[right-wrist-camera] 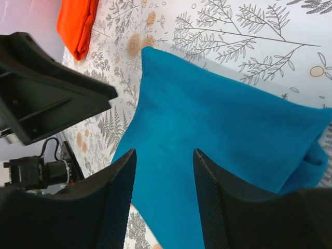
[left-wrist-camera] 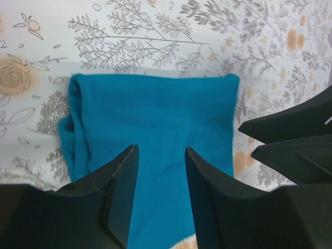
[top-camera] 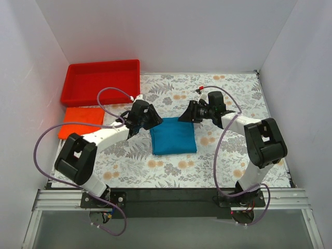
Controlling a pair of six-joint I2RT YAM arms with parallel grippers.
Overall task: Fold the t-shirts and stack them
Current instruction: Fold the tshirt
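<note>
Middle of the floral surface (top-camera: pixel 171 171), there's the teal-blue t-shirt (top-camera: pixel 174 136), folded into a neat rectangle and lying flat. At its far left corner the left claw (left-wrist-camera: pixel 161 151) hovers over the cloth, fingers apart, nothing pinched between them. Same story at the far right corner: the right claw (right-wrist-camera: pixel 164 153), fingers apart above the blue fabric, gripping nothing. Off to the left, the orange-red t-shirt (top-camera: pixel 83 122) lies folded, well apart from the blue one. Just beyond it, far left, sits the red plastic tray (top-camera: pixel 101 83).
</note>
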